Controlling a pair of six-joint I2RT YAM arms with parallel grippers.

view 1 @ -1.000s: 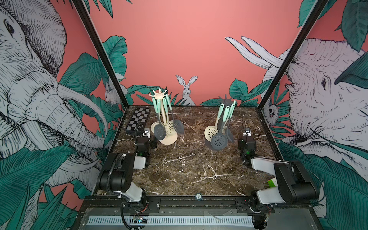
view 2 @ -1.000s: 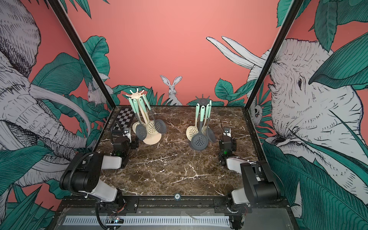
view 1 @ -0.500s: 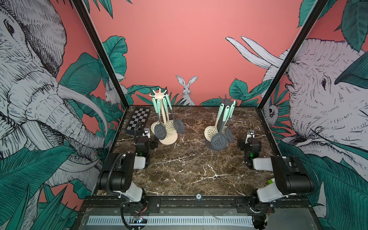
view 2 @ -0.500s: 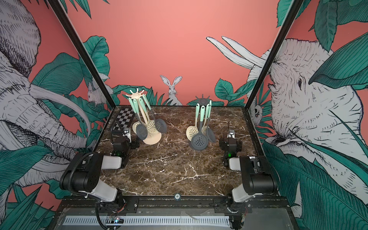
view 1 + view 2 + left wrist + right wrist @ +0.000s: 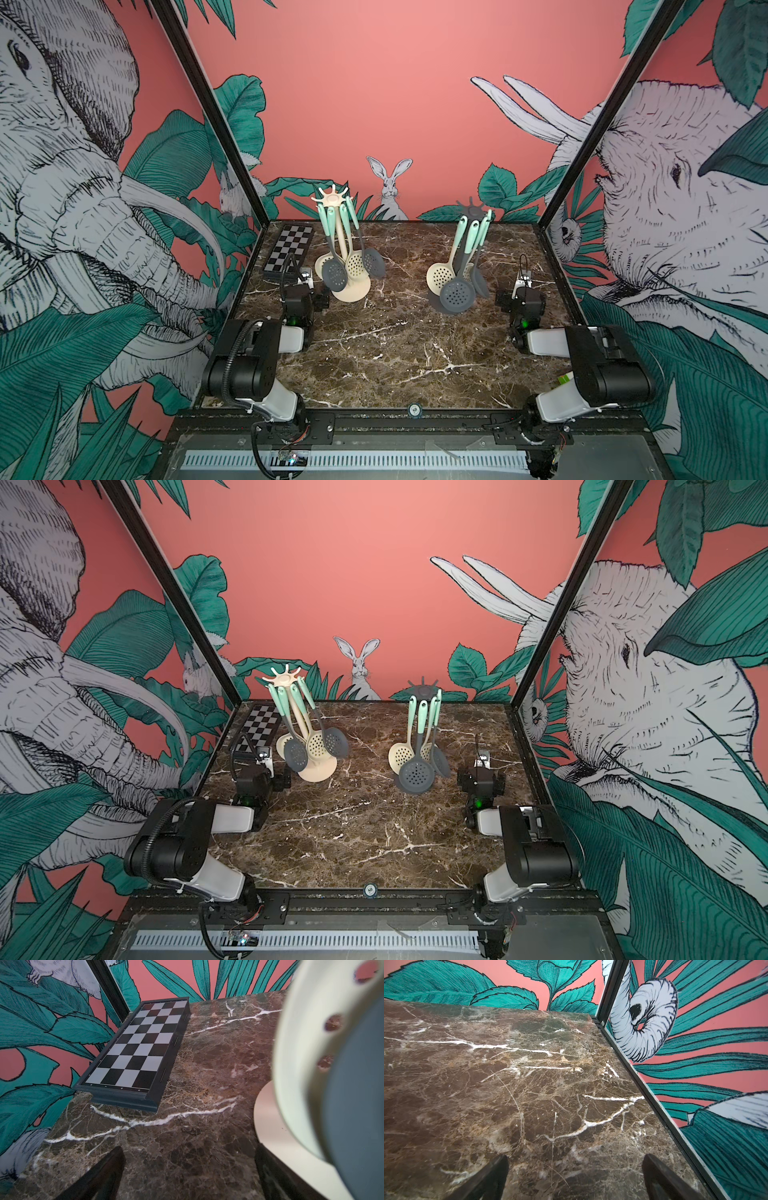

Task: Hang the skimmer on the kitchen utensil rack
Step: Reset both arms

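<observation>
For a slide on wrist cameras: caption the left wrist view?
Open left gripper over brown marble tabletop, black-and-white checkerboard ahead, blurred cream perforated skimmer close by.

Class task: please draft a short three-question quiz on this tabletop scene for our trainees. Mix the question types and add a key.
1. True or false: the left end effector is shut.
2. What lies flat beyond the left arm, near the back wall? A) chessboard B) plate C) cup
3. Fill in: the rack nearer the right end effector is ___ in colour.
Key: 1 false; 2 A; 3 grey.
</observation>
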